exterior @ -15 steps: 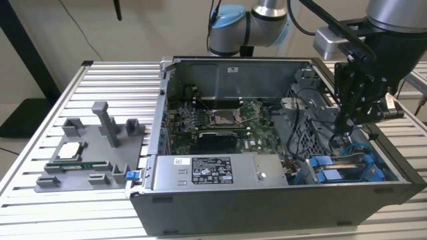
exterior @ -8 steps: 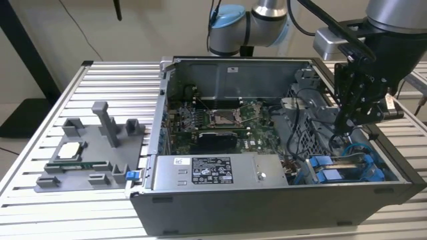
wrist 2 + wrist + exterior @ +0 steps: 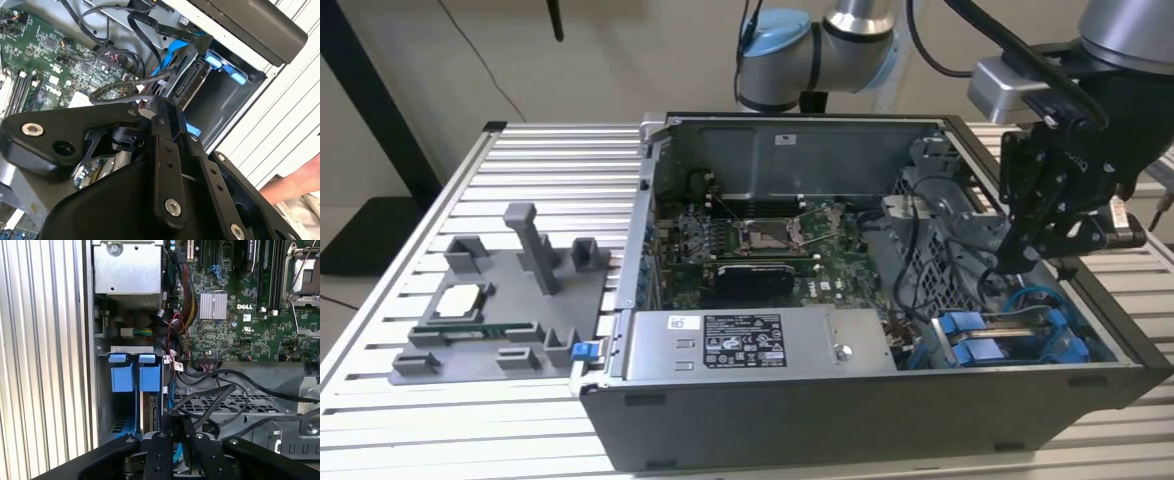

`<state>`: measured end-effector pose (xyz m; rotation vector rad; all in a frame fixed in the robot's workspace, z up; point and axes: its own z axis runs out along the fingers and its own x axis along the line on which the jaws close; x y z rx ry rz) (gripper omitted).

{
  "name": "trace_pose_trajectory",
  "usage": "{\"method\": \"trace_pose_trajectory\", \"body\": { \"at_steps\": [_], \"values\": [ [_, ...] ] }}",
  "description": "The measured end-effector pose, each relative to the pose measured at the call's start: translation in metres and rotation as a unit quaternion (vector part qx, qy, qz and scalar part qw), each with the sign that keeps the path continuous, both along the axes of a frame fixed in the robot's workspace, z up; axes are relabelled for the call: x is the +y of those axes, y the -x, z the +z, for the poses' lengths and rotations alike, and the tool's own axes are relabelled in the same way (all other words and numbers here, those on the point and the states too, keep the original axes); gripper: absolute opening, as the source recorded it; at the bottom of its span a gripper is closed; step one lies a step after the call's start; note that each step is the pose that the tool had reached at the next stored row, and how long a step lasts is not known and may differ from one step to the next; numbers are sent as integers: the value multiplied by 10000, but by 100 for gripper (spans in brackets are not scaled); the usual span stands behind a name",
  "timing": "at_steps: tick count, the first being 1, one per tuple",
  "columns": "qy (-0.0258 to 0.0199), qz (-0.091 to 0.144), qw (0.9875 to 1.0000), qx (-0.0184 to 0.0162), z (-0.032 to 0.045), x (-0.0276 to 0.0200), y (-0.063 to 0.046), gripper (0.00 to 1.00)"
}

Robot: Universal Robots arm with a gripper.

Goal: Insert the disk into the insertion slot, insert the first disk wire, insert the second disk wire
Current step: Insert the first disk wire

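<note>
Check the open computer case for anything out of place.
Nothing looks broken or spilled. Oddest: a person's hand sits close beside the case, a risk with the robot arm working there. A loose braided cable loops beside the insertion slot.

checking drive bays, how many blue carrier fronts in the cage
2 carrier fronts side by side in the drive cage: one by the case wall, one nearer the motherboard. More may be hidden.
</note>
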<state>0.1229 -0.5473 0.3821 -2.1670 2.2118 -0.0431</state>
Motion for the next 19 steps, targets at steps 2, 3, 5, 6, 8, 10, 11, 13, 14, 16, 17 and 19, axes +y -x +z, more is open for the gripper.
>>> {"method": "trace_pose_trajectory", "body": {
  "at_steps": [2, 3, 5, 6, 8, 10, 11, 13, 14, 16, 17, 19],
  "values": [
    [0, 0, 10000, 73, -2, -20, -36, 0],
    [0, 0, 9999, 106, -3, -28, -53, 0],
    [0, 0, 9999, 166, -7, -47, -86, 0],
    [0, 0, 9998, 190, -7, -54, -100, 0],
    [0, 0, 9997, 235, -10, -65, -125, 0],
    [0, 0, 9996, 270, -12, -71, -147, 0],
    [0, 0, 9996, 286, -14, -74, -157, 0],
    [0, 0, 9995, 318, -17, -80, -178, 0],
    [0, 0, 9994, 334, -19, -84, -189, 0],
    [0, 0, 9993, 368, -24, -90, -213, 0],
    [0, 0, 9993, 383, -26, -92, -225, 0],
    [1, 0, 9992, 405, -31, -95, -247, 0]
  ]
}}
